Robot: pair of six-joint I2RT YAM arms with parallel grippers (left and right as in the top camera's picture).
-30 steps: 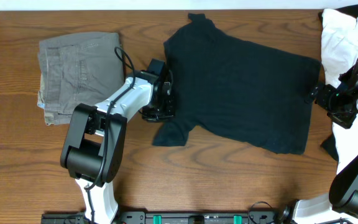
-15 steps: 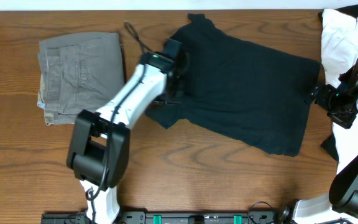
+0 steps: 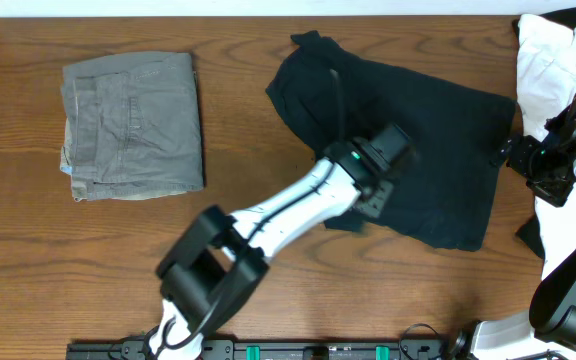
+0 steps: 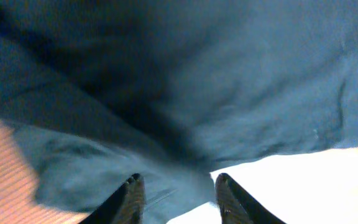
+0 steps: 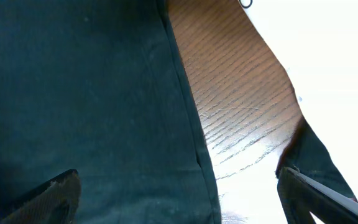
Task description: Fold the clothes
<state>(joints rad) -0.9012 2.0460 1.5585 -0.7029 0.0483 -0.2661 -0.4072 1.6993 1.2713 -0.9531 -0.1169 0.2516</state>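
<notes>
Wooden table [image 3: 28, 250], three garments on it.

- Plain black short-sleeved T-shirt [image 3: 448, 120]: right of centre, toward the far edge, lying askew. The right half is flat in a single layer, its edge straight in the right wrist view. The left side is rumpled and appears doubled inward over the body.
- Grey-green trousers [image 3: 133, 125]: already folded square, near the far left corner.
- White crumpled garment [image 3: 553, 60]: far right corner, unfolded.
- Left gripper [image 4: 179, 182]: low over the shirt's middle, jaws part-way apart, cloth in the gap, no clear pinch.
- Right gripper [image 5: 179, 177]: jaws fully apart, empty, above the shirt's right edge.

Judgement: early stage. At most the first side fold is laid, and untidily. The opposite side and the final halving remain.
</notes>
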